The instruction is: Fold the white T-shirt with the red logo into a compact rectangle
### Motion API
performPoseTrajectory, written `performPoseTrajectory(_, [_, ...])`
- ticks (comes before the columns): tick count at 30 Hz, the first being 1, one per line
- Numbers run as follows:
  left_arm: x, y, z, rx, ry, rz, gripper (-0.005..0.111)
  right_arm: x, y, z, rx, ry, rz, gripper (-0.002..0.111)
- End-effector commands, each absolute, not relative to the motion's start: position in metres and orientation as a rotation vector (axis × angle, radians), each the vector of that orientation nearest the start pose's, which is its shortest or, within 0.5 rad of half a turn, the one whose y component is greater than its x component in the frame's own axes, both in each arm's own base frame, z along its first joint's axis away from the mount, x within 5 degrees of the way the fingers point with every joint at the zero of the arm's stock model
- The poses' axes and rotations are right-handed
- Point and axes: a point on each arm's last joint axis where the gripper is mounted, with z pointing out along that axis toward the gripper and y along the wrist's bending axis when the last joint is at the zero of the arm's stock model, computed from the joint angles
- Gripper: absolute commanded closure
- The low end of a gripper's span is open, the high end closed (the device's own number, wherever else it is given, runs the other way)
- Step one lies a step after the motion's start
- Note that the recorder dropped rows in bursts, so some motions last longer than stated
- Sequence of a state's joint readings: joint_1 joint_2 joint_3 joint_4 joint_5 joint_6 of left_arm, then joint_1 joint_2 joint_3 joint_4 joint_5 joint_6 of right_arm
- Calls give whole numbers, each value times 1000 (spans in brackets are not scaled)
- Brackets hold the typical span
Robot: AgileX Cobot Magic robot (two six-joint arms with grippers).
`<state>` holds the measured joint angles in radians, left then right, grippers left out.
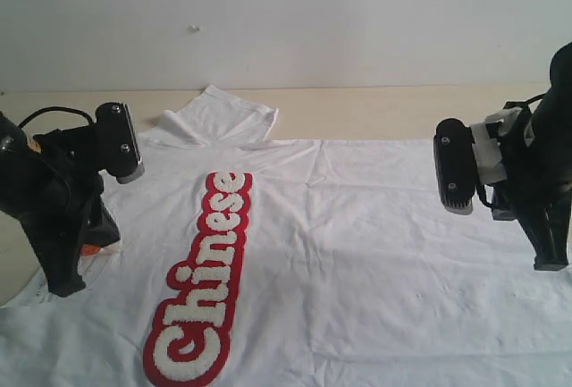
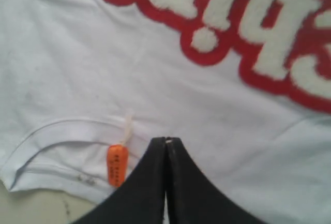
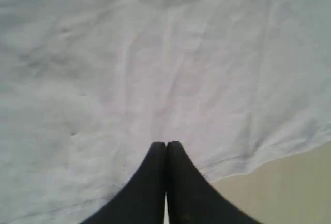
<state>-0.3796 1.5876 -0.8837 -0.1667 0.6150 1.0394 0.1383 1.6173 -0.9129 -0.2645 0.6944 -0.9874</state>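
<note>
One white T-shirt point(image 1: 375, 253) lies beneath left gripper point(image 2: 166, 140) and right gripper point(image 3: 166, 144) (closed).

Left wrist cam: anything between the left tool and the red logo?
Only bare white T-shirt fabric lies between the left tool and the red logo, per the left wrist view. The orange neck tag sits aside.

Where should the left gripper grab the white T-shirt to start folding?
I'd pinch the collar edge by the orange tag, coming in from the table side. The white T-shirt lies flat, so only its border offers a lip. The left gripper is shut; open it first.
</note>
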Motion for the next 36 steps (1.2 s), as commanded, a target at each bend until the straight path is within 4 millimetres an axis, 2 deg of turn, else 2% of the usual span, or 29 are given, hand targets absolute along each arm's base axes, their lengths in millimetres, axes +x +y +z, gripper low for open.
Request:
performPoseTrajectory(1, [290, -101, 179, 1943, 2136, 128, 107, 309, 20, 181, -1808, 2362, -422, 108])
performPoseTrajectory(5, [311, -90, 167, 2004, 2125, 201, 107, 323, 7, 171, -1770, 2433, -402, 108])
performPoseTrajectory(10, [325, -94, 155, 2026, 2142, 186, 107, 328, -4, 157, -1748, 2521, -326, 108])
performPoseTrajectory(15, [325, -93, 142, 2062, 2179, 152, 107, 326, -6, 149, -1748, 2574, -293, 108])
performPoseTrajectory(26, [326, -96, 141, 2023, 2187, 134, 106, 320, -5, 148, -1488, 2783, -209, 108])
performPoseTrajectory(28, [326, -97, 141, 1999, 2195, 122, 99, 320, -5, 148, -1411, 2819, -210, 101])
performPoseTrajectory(31, [326, -98, 141, 1977, 2207, 102, 76, 320, -4, 148, -1386, 2820, -216, 80])
performPoseTrajectory(32, [326, -98, 141, 1977, 2207, 102, 66, 320, -4, 148, -1377, 2825, -219, 70])
performPoseTrajectory(33, [326, -98, 141, 1972, 2210, 102, 43, 321, -5, 148, -1362, 2829, -227, 51])
performPoseTrajectory(34, [326, -98, 141, 1949, 2226, 101, 32, 321, -5, 148, -1360, 2822, -230, 40])
performPoseTrajectory(35, [327, -99, 142, 1892, 2265, 99, 14, 321, -4, 148, -1301, 2842, -231, 25])
performPoseTrajectory(36, [327, -99, 142, 1863, 2288, 95, 7, 322, -4, 148, -1291, 2841, -231, 19])
